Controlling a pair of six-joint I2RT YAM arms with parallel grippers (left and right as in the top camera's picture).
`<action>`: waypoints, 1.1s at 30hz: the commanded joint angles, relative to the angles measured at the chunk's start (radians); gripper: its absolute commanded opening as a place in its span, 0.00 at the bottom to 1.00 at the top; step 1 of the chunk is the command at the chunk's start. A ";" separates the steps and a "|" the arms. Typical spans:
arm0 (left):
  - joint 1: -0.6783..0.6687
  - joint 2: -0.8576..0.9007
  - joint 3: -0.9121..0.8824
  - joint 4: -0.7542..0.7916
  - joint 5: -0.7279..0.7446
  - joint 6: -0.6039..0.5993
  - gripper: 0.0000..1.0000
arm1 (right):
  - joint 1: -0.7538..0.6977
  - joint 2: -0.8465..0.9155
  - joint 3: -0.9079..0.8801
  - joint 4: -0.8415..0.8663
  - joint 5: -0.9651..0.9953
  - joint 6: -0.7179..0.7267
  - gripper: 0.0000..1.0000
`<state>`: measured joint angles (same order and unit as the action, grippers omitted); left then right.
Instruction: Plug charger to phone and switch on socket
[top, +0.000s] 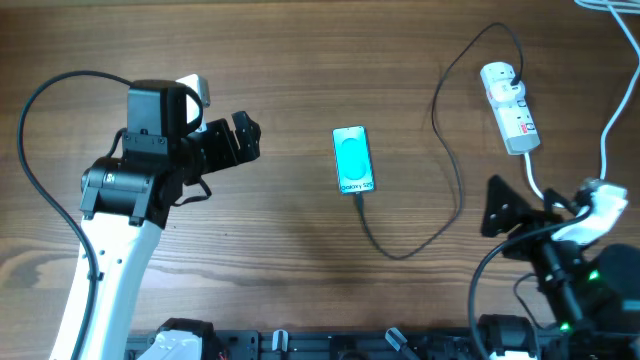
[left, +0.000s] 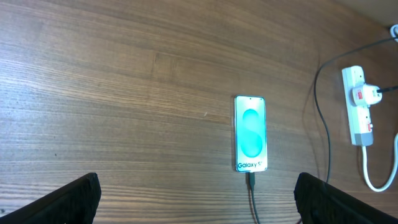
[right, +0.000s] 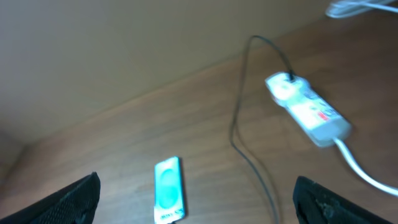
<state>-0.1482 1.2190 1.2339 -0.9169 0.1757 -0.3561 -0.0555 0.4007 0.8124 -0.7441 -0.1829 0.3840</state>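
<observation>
The small rectangular teal-screened smartphone (top: 352, 158) lies flat on the brown wooden desk (top: 300, 60). The thin black charger cable (top: 459, 200) meets the smartphone's near short edge, then loops right of it to the white elongated power strip (top: 510, 108). The left hand (top: 246, 138), left of the smartphone, is released and empty. The right hand (top: 492, 208), right of the smartphone, is likewise released and empty.

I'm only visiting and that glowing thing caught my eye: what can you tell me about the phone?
The phone is a slim rectangle lying flat, screen up, on the wooden table. Its screen glows teal, with dark "Galaxy" text near the end where a thin black cable joins it, apparently plugged in. Nothing else touches it.
</observation>
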 joint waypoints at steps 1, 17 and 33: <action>0.005 0.004 -0.004 0.003 -0.013 0.012 1.00 | 0.058 -0.107 -0.141 0.084 -0.031 -0.032 1.00; 0.005 0.004 -0.004 0.003 -0.013 0.012 1.00 | 0.102 -0.290 -0.479 0.484 -0.115 -0.201 1.00; 0.005 0.004 -0.004 0.003 -0.013 0.012 1.00 | 0.116 -0.392 -0.676 0.721 -0.111 -0.223 1.00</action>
<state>-0.1482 1.2190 1.2339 -0.9161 0.1757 -0.3561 0.0566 0.0731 0.1955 -0.0544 -0.2810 0.1772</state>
